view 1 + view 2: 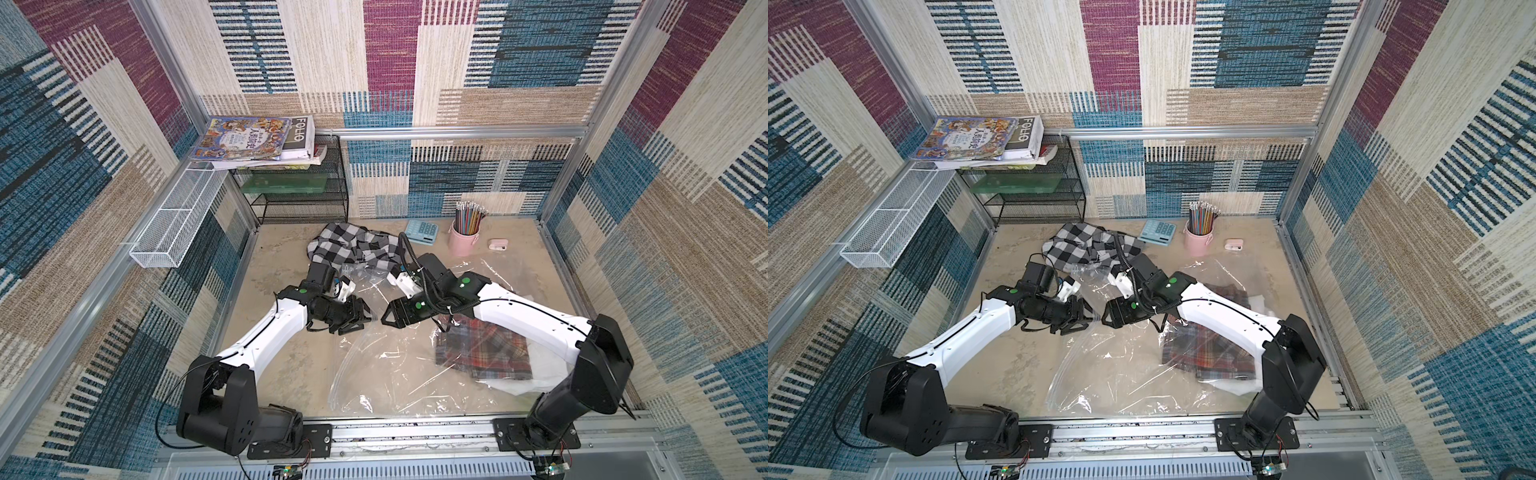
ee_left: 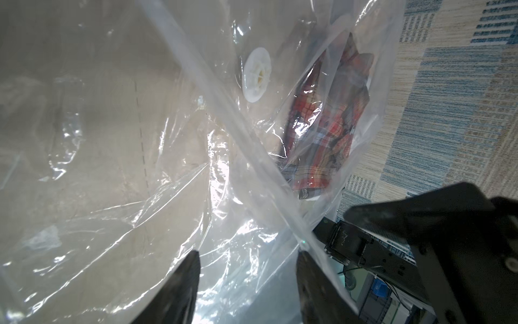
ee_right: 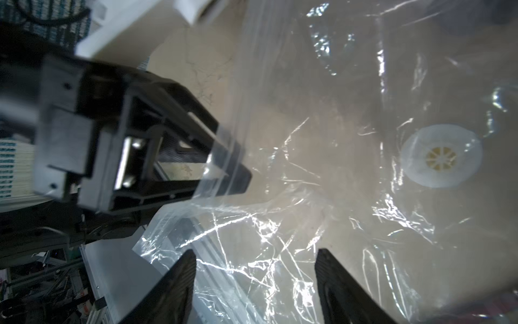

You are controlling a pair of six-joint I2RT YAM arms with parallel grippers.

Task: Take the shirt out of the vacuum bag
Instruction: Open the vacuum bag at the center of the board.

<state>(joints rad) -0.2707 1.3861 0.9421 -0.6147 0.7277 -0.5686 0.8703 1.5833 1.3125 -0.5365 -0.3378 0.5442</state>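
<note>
1. Currently the step in hand, as I judge it, is getting the mouth of the vacuum bag (image 1: pixel 386 365) open; the red plaid shirt (image 1: pixel 484 353) lies inside it on the right of the counter (image 1: pixel 282 374), partly under my right arm
2. My left fingers (image 2: pixel 187 280) are parted, with the zip strip (image 2: pixel 238 131) running across their tips; the gap looks too wide to be pinching thin film, so I count them as released
3. My right fingers (image 3: pixel 179 280) are spread wide and grasp nothing; they hover over the crinkled plastic just beside my left ones, near the middle of the counter
4. The round white valve (image 2: pixel 256 74) sits between the zip edge and the shirt, so the shirt is deep in the bag, well apart from the mouth
5. Next, I think, one set of fingers must clench on a single layer at the zip edge and lift it, while the other goes in under that layer towards the shirt; the glossy film may slip or both layers may come up together
6. A black-and-white checked garment (image 1: pixel 353 245) lies outside the bag at the back
7. Writing: "FOLIO" reads on a book (image 1: pixel 297 133) on the wire shelf; the colourful book (image 1: pixel 241 139) beside it carries Chinese characters too small to read; I see no print on the bag
</note>
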